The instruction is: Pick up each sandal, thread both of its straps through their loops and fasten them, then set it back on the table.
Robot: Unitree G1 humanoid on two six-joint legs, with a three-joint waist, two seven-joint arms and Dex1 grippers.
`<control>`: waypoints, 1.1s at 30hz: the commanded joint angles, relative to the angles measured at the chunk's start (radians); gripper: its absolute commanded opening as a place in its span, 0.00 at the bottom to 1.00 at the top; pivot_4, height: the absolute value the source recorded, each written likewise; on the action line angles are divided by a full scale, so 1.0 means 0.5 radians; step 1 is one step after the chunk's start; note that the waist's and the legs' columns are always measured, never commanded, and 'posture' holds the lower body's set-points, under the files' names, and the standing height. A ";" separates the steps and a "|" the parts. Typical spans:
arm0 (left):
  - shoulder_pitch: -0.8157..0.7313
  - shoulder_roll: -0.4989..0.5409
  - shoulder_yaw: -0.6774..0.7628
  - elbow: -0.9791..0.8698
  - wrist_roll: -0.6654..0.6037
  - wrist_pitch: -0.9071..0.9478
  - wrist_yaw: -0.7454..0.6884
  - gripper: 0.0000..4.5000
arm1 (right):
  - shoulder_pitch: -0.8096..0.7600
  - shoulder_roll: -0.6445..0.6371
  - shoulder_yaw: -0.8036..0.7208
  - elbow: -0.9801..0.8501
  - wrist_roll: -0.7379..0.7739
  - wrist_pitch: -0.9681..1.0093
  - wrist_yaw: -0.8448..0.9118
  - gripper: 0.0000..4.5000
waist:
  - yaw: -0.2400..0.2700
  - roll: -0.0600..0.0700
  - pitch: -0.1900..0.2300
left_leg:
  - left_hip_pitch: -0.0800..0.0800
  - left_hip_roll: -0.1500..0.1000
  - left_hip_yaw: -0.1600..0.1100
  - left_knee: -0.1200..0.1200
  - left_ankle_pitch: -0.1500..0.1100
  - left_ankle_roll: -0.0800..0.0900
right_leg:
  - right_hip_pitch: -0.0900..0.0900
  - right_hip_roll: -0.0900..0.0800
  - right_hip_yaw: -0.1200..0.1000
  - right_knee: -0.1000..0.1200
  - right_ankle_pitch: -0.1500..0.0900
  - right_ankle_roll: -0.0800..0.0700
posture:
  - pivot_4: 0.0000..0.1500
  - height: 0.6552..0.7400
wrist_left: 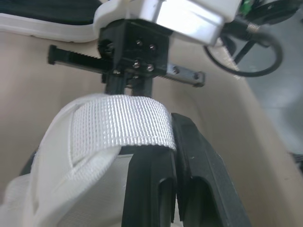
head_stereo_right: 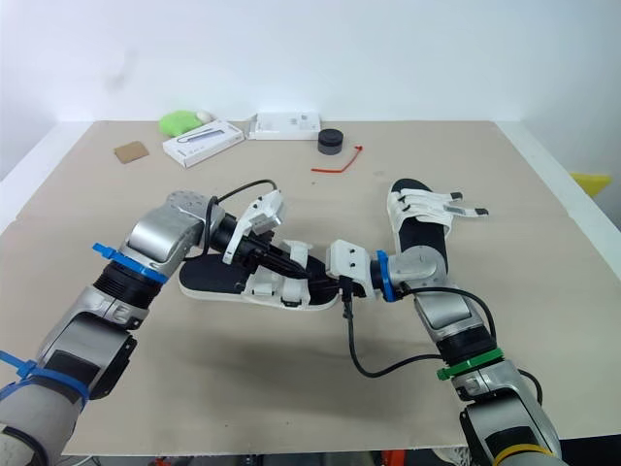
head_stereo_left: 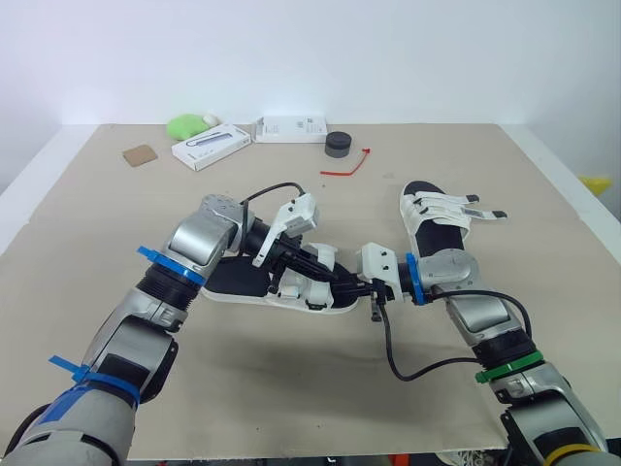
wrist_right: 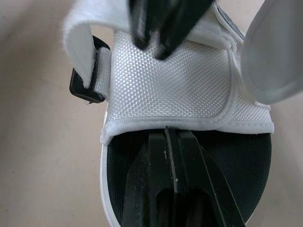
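The left gripper (wrist_left: 171, 142) pinches a white woven strap (wrist_left: 120, 120) between its closed fingers. Just ahead, the right gripper (wrist_left: 136, 86) faces it, nearly touching the strap.

strap (wrist_left: 123, 125): white woven webbing, ribbed, coarse | upper (wrist_right: 175, 90): white fine-mesh cloth, smooth stitched hem | loop (wrist_right: 85, 88): black plastic, slight sheen | footbed (wrist_right: 246, 161): black, matt, finely grained | sole rim (head_stereo_left: 243, 297): white, smooth | left pincer (wrist_left: 174, 146), right pincer (wrist_right: 169, 135): black plastic, matt | tabletop (head_stereo_left: 291, 408): beige, matt, smooth | box (head_stereo_left: 211, 146): white printed card, slight gloss
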 commanded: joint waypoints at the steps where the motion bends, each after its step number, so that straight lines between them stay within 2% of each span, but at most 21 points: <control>1: -0.037 -0.030 0.010 0.126 0.076 -0.191 0.060 0.02 | -0.015 -0.018 0.020 0.038 -0.058 0.014 -0.012 0.00 | 0.000 0.000 0.000 | 0.000 0.000 0.000 0.000 0.000 0.000 | 0.000 0.000 0.000 0.000 0.000 0.000 | 1.00 1.00; 8: -0.075 -0.095 0.056 0.264 0.112 -0.431 0.080 0.02 | -0.023 -0.017 0.019 0.046 -0.060 0.012 -0.013 0.00 | 0.000 0.000 0.000 | -0.001 -0.001 0.001 0.000 0.000 0.000 | 0.000 -0.001 0.000 0.000 0.005 -0.006 | 1.00 1.00; 21: 0.033 0.007 0.000 -0.101 -0.004 -0.166 -0.181 0.02 | -0.035 -0.017 0.012 0.067 -0.066 0.003 -0.014 0.00 | 0.000 0.000 0.000 | -0.001 -0.002 0.001 0.000 0.000 0.000 | -0.001 -0.001 0.002 -0.001 0.005 -0.004 | 1.00 1.00; 27: 0.047 0.045 -0.043 0.023 0.117 -0.270 -0.114 0.02 | -0.044 -0.011 0.013 0.084 -0.070 -0.008 -0.011 0.00 | 0.000 0.000 0.000 | -0.001 -0.002 0.001 0.000 0.000 0.000 | 0.000 -0.001 0.002 -0.001 0.004 -0.004 | 1.00 1.00; 33: 0.076 0.047 -0.045 -0.019 0.088 -0.198 -0.124 0.02 | -0.053 -0.010 0.013 0.098 -0.072 -0.016 -0.007 0.00 | 0.000 0.000 0.000 | 0.000 -0.001 0.002 0.000 0.000 0.000 | 0.000 -0.001 0.002 0.000 0.005 -0.004 | 1.00 1.00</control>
